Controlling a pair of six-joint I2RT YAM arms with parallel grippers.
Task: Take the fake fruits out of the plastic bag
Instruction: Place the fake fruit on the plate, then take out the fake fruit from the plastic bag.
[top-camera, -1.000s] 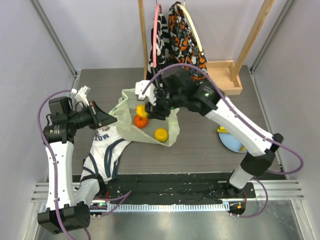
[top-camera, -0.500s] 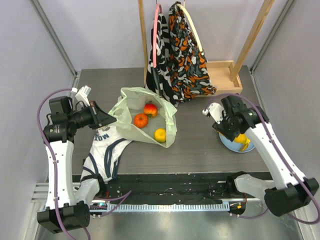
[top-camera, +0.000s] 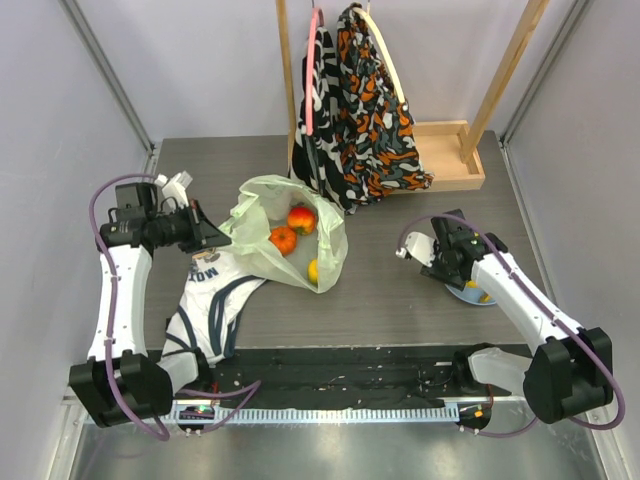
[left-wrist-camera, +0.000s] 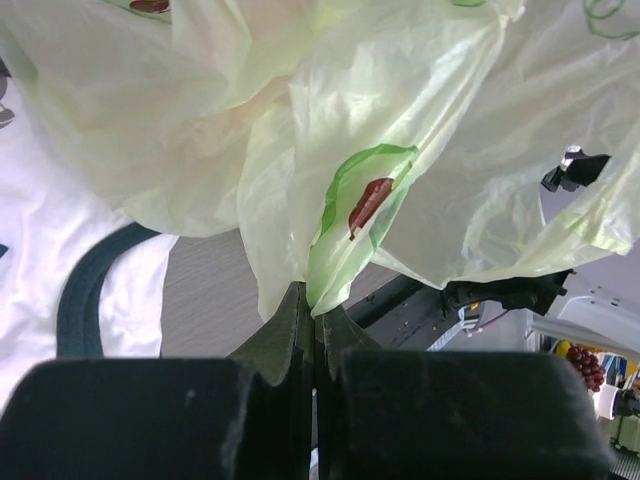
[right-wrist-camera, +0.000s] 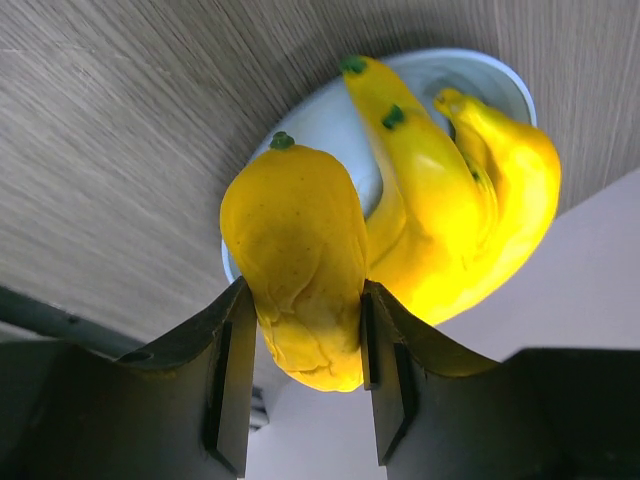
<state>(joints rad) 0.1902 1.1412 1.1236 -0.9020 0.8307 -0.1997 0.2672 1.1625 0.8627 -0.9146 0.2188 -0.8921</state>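
Observation:
The pale yellow-green plastic bag (top-camera: 262, 205) lies left of the table's middle, its mouth open. Inside it lie a red fruit (top-camera: 301, 218), an orange-red one (top-camera: 283, 240) and a yellow one (top-camera: 314, 270). My left gripper (top-camera: 208, 237) is shut on the bag's left edge; in the left wrist view the jaws (left-wrist-camera: 316, 300) pinch a fold of the bag (left-wrist-camera: 400, 120). My right gripper (top-camera: 463, 277) is low over a blue plate (top-camera: 480, 298). In the right wrist view it (right-wrist-camera: 305, 292) is shut on a yellow fruit (right-wrist-camera: 295, 240), beside a banana (right-wrist-camera: 470, 200) on the plate (right-wrist-camera: 480, 75).
A white garment with navy stripes (top-camera: 215, 300) lies under and in front of the bag; it also shows in the left wrist view (left-wrist-camera: 50, 250). A wooden rack with hanging patterned cloths (top-camera: 360, 110) stands at the back, its base (top-camera: 452, 160) at back right.
My right arm left the bag with the yellow fruit, swung right and came down over the blue plate. My left gripper kept hold of the bag's edge and sank slightly.

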